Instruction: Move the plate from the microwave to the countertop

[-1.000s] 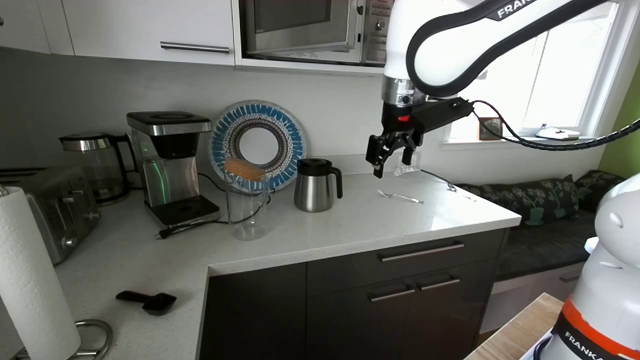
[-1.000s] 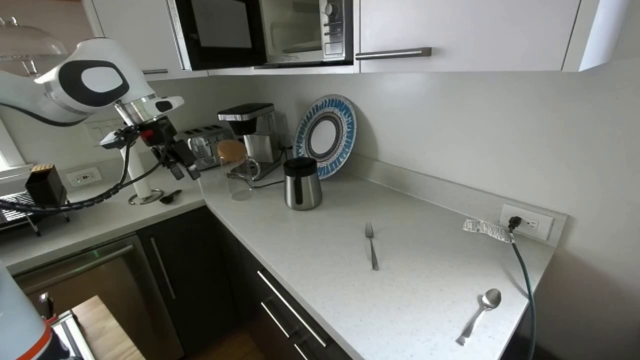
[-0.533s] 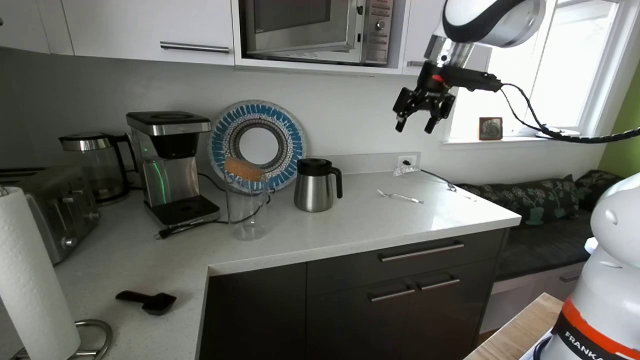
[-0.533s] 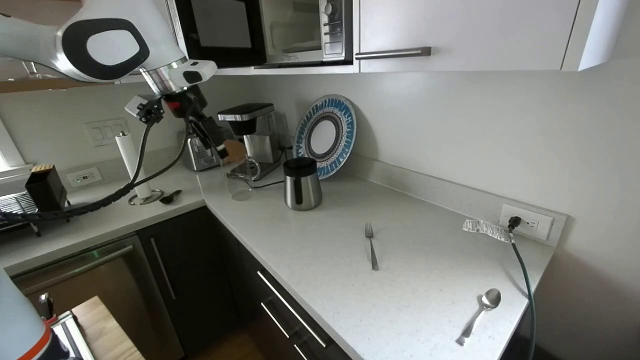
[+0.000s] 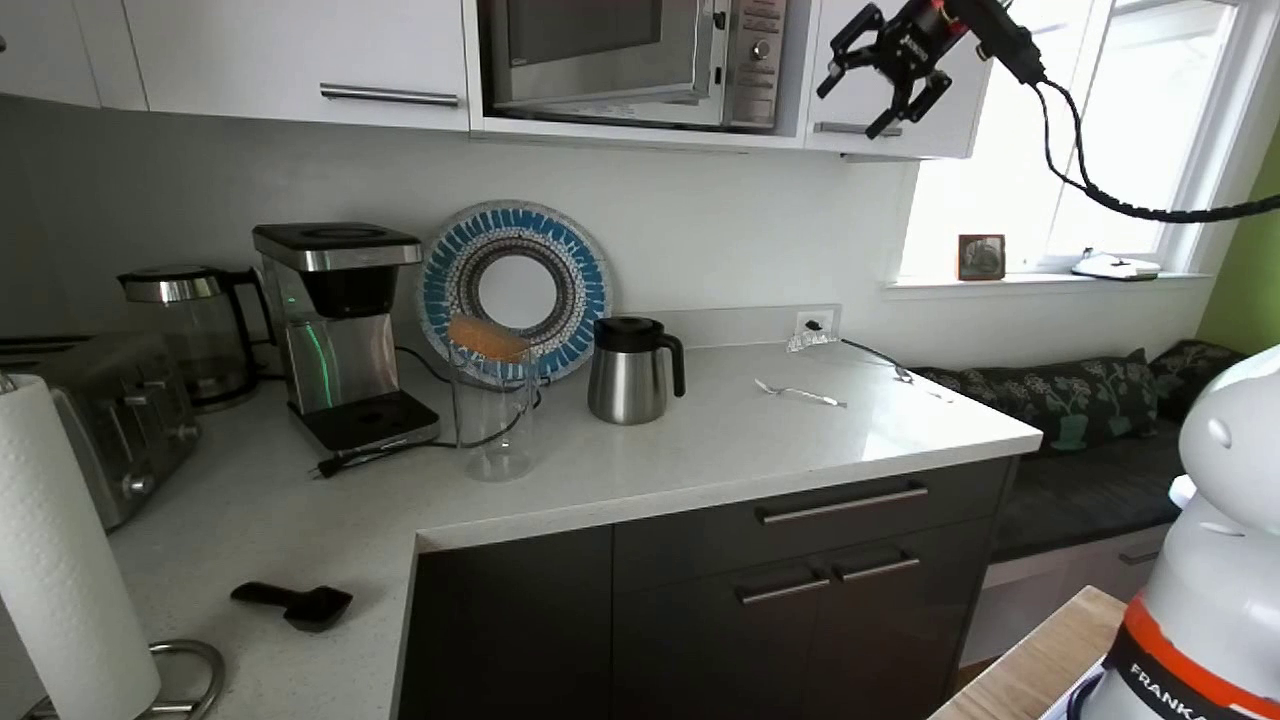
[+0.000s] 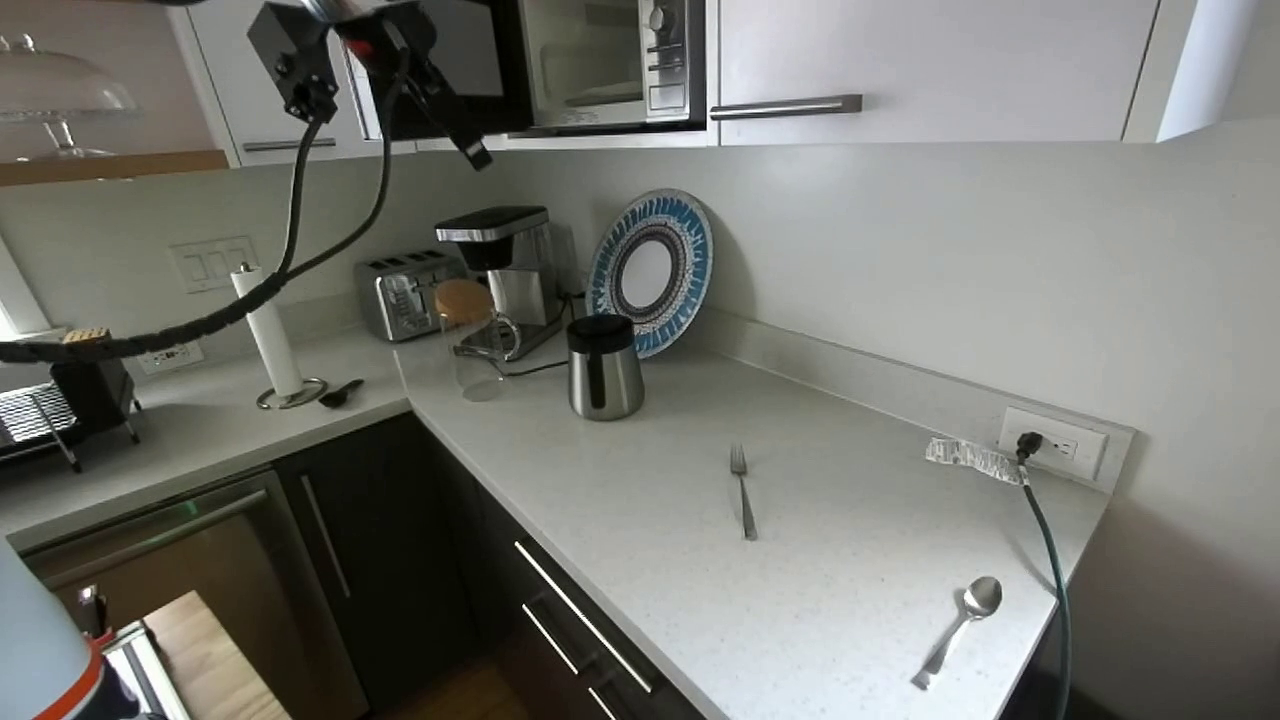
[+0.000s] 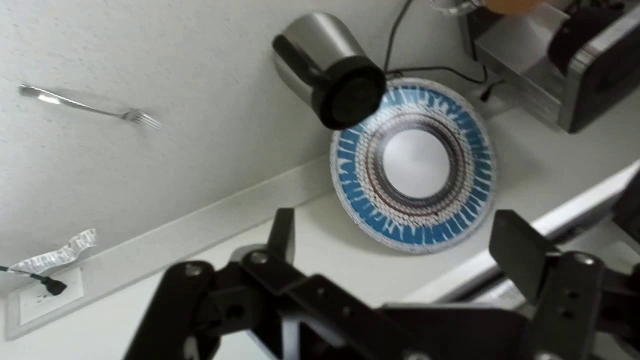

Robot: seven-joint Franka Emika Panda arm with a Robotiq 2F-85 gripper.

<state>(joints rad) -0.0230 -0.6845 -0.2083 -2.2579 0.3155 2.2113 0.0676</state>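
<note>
Plate (image 6: pixel 608 96) looks to be inside the microwave (image 6: pixel 665 75), low down. In an exterior view you get only a thin, pale, shallow edge of it; calling that the plate is my guess. Can't tell if it's level. Wrist view doesn't show it.

Door (image 6: pixel 475 45) stands open, left of the opening. In an exterior view your gripper (image 5: pixel 848 113) hangs right of the microwave, pitched down. Jaws are wide, nothing between them.

I read this as the approach, pick not done. Pitch up so the jaws point straight in, come in low, stay off the door. Roll so one jaw goes under the rim and one over it. Get a decent bite before you squeeze; a thin rim will likely slip or tip on a shallow grab. Lift just clear, back straight out, keep it flat, then swing and lower.

Best drop spot, I'd say: the counter (image 6: pixel 840 560) between fork (image 6: pixel 744 492) and spoon (image 6: pixel 957 634). Stay away from the steel jug (image 6: pixel 606 380) and the big patterned plate (image 6: pixel 650 275) standing behind it, far side.
</note>
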